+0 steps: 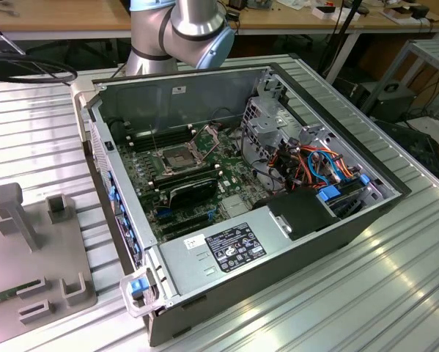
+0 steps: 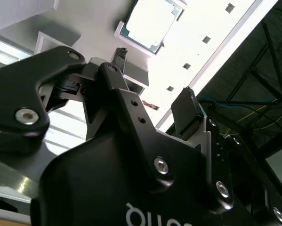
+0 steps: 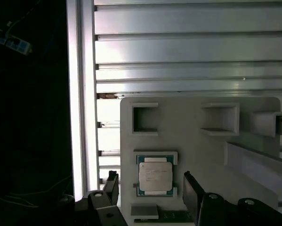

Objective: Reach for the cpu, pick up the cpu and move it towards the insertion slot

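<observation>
Ahead of the spread tool, cpu

On show now: the robot's own hardware.
A silver-grey rounded arm joint is seen in the exterior view, capped by a pale blue ring. In the second wrist view a black angular gripper is studded with silver hex-socket screws; white lettering is partly seen on its body, and two black blocky fingers are carried on hinged bars.
</observation>
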